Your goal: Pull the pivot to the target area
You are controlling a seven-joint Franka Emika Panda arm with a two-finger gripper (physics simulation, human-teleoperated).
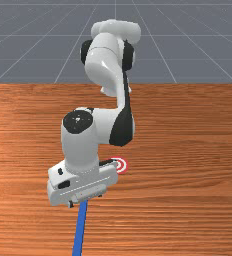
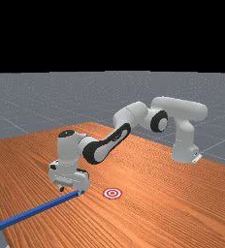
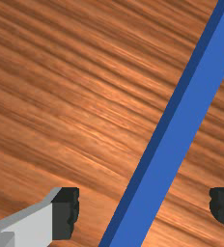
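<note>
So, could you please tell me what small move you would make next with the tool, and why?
I would probably turn the tool slightly to square it with the blue bar: its fingers stand open on either side of the bar, which runs slantwise between them, so closing now might grip it unevenly.

No words, brands or numbers could be read. The one sign was a round target mark [image 2: 112,193] of red and white rings, flat on the orange-brown table [image 2: 182,213]. A dark round cap [image 1: 71,125] on the arm [image 1: 80,146] bore pale specks [image 1: 78,119], too small to read.
</note>
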